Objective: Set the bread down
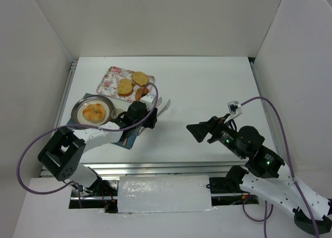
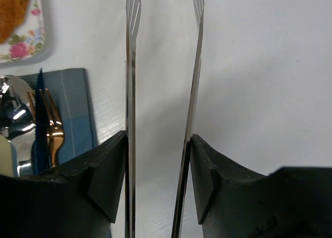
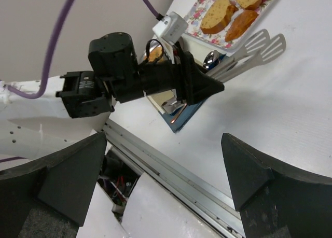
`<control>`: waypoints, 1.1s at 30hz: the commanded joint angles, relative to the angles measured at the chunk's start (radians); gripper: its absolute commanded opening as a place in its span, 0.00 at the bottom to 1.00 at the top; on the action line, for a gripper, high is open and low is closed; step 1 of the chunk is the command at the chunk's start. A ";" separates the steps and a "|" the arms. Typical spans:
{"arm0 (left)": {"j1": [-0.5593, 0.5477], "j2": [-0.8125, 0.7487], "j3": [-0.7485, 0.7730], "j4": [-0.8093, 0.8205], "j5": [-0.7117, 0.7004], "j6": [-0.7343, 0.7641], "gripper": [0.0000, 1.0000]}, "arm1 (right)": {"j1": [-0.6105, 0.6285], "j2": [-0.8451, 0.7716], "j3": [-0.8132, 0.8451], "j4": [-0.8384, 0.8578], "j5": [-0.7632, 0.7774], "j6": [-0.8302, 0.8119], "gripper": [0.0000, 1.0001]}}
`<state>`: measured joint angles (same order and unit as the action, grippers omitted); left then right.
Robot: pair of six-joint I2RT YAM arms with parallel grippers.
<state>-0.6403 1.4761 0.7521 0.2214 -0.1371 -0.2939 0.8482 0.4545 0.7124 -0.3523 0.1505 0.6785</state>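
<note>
The bread (image 1: 95, 113), a round golden-brown bun, lies on a silver plate (image 1: 80, 104) at the left of the table. My left gripper (image 1: 148, 119) is to the right of the plate, part open and holding a pair of metal tongs (image 1: 163, 106) whose tips point right, away from the bread. In the left wrist view my left gripper (image 2: 158, 139) presses the two tong arms (image 2: 129, 67), which stand apart with nothing between them. My right gripper (image 1: 194, 131) is open and empty over the table's middle, and its view (image 3: 163, 139) shows the left arm.
A floral tray (image 1: 109, 80) behind the plate holds two toasted slices (image 1: 125, 86) and a reddish-orange piece (image 1: 141, 94). A blue napkin (image 1: 128, 139) with a copper fork (image 2: 52, 129) and a spoon (image 2: 13, 119) lies under my left arm. White walls enclose the table.
</note>
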 commanded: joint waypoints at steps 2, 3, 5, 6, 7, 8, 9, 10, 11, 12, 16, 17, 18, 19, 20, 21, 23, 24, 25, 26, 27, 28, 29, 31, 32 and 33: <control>-0.010 0.068 -0.002 0.163 0.039 0.009 0.61 | 0.006 0.016 0.021 0.015 0.011 -0.016 1.00; -0.016 0.085 0.000 0.183 0.037 0.009 0.61 | 0.006 0.016 0.019 0.016 0.009 -0.016 1.00; -0.025 0.142 0.019 0.188 0.010 0.003 0.61 | 0.005 0.016 0.013 0.024 0.014 -0.014 1.00; -0.033 0.163 0.027 0.196 0.004 0.002 0.61 | 0.006 0.019 0.012 0.027 0.015 -0.014 1.00; -0.036 0.182 0.035 0.199 -0.005 0.002 0.61 | 0.006 0.024 0.012 0.027 0.015 -0.014 1.00; -0.039 0.222 0.050 0.211 -0.015 0.009 0.61 | 0.005 0.029 0.018 0.023 0.015 -0.016 1.00; -0.048 0.243 0.061 0.214 -0.021 0.013 0.61 | 0.005 0.036 0.019 0.019 0.015 -0.016 1.00; -0.051 0.262 0.072 0.214 -0.030 0.016 0.61 | 0.006 0.041 0.021 0.018 0.012 -0.017 1.00; -0.053 0.298 0.090 0.214 -0.044 0.015 0.61 | 0.006 0.042 0.024 0.016 0.014 -0.017 1.00; -0.056 0.312 0.096 0.219 -0.045 0.015 0.61 | 0.005 0.042 0.024 0.016 0.012 -0.017 1.00; -0.061 0.342 0.098 0.266 -0.039 0.022 0.62 | 0.006 0.030 0.019 0.018 0.020 -0.017 1.00; -0.062 0.343 0.102 0.262 -0.042 0.022 0.63 | 0.005 0.030 0.019 0.018 0.021 -0.019 1.00; -0.065 0.346 0.107 0.257 -0.048 0.024 0.63 | 0.006 0.030 0.019 0.018 0.021 -0.017 1.00; -0.067 0.349 0.110 0.253 -0.050 0.024 0.63 | 0.006 0.032 0.019 0.018 0.018 -0.017 1.00; -0.067 0.349 0.118 0.245 -0.055 0.025 0.63 | 0.005 0.032 0.021 0.019 0.015 -0.019 1.00; -0.070 0.351 0.122 0.236 -0.070 0.022 0.63 | 0.005 0.035 0.021 0.019 0.012 -0.019 1.00; -0.073 0.357 0.134 0.222 -0.078 0.022 0.64 | 0.006 0.036 0.021 0.019 0.009 -0.019 1.00; -0.073 0.359 0.136 0.220 -0.087 0.022 0.65 | 0.005 0.035 0.021 0.019 0.009 -0.019 1.00; -0.075 0.363 0.144 0.211 -0.091 0.021 0.66 | 0.006 0.033 0.021 0.018 0.012 -0.019 1.00; -0.075 0.365 0.145 0.208 -0.094 0.021 0.77 | 0.006 0.033 0.021 0.016 0.014 -0.019 1.00; -0.079 0.366 0.147 0.207 -0.099 0.021 0.99 | 0.005 0.030 0.021 0.016 0.017 -0.019 1.00; -0.082 0.366 0.150 0.202 -0.107 0.022 1.00 | 0.005 0.029 0.021 0.015 0.020 -0.019 1.00; -0.085 0.365 0.151 0.200 -0.114 0.022 0.99 | 0.005 0.024 0.021 0.013 0.020 -0.019 1.00; -0.087 0.351 0.153 0.191 -0.127 0.022 0.99 | 0.006 0.021 0.022 0.010 0.024 -0.019 1.00; -0.090 0.343 0.154 0.187 -0.130 0.022 0.99 | 0.005 0.015 0.022 0.009 0.029 -0.017 1.00; -0.090 0.334 0.155 0.179 -0.136 0.021 1.00 | 0.006 0.012 0.024 0.007 0.035 -0.016 1.00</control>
<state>-0.7227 1.8313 0.8776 0.3962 -0.2417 -0.2859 0.8482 0.4839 0.7124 -0.3534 0.1596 0.6746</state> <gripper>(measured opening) 0.994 0.997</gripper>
